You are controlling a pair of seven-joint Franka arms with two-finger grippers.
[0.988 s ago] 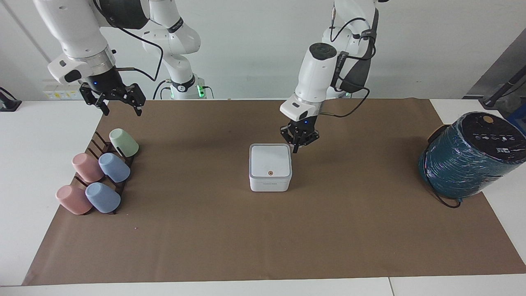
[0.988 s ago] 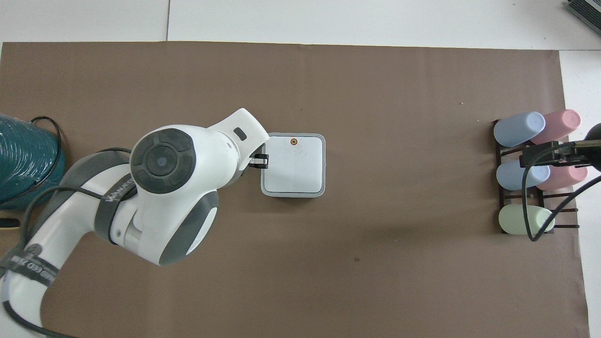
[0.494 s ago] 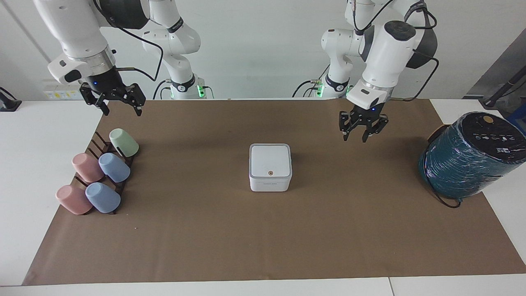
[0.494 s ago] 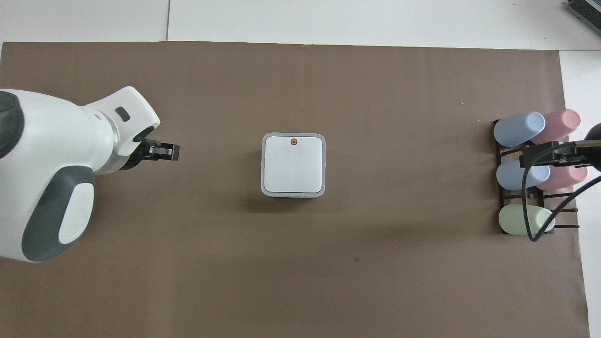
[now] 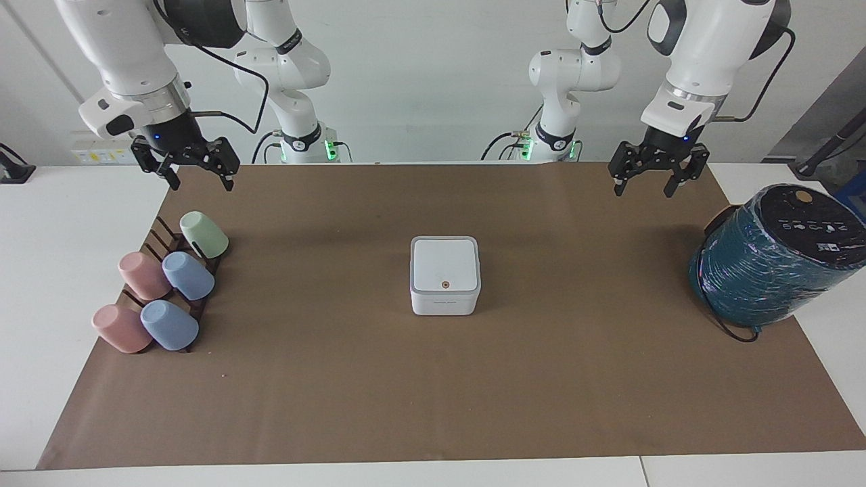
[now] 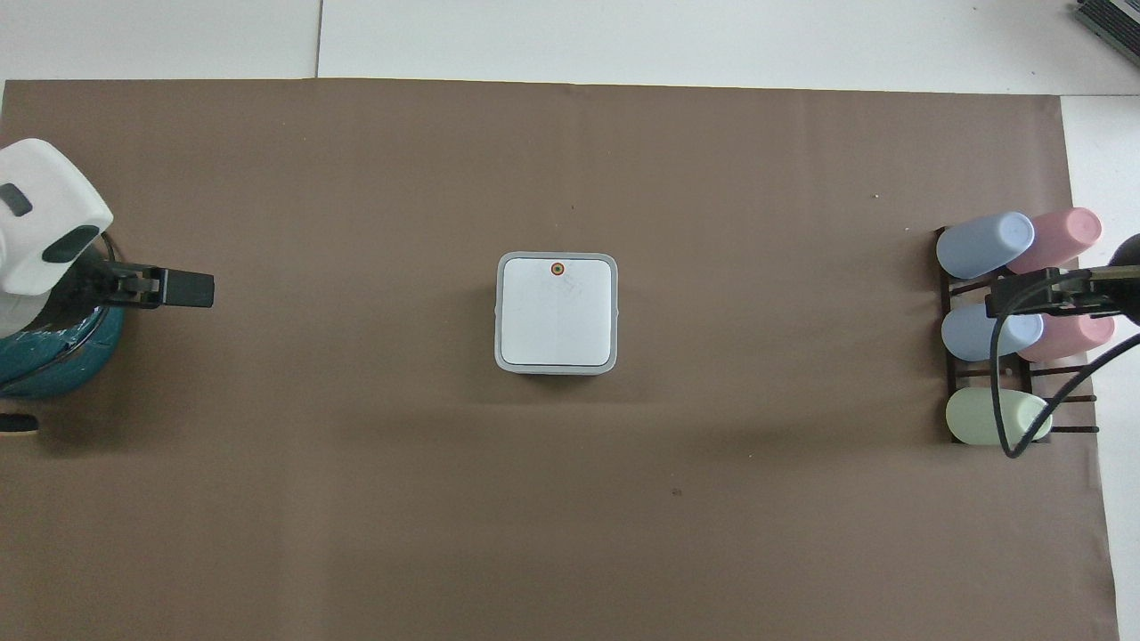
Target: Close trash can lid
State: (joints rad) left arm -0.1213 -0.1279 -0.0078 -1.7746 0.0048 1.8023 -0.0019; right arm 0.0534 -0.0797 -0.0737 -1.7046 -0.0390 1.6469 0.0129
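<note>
The small white square trash can [image 5: 444, 301] stands in the middle of the brown mat. Its lid [image 5: 444, 263] lies flat and closed on it, the orange dot up; the lid also shows in the overhead view [image 6: 557, 313]. My left gripper [image 5: 644, 189] is open and empty, raised over the mat toward the left arm's end, well apart from the can; it also shows in the overhead view [image 6: 189, 289]. My right gripper [image 5: 201, 181] is open and empty, waiting raised over the rack of cups.
A dark rack [image 5: 157, 238] with several pastel cups lies at the right arm's end of the mat. A large teal-wrapped cylinder [image 5: 771, 267] stands at the left arm's end, beside the left gripper's spot; it also shows in the overhead view [image 6: 49, 361].
My left gripper has drawn up and away from the can's lid toward the left arm's end and has opened. The lid stays closed. The right arm has not moved.
</note>
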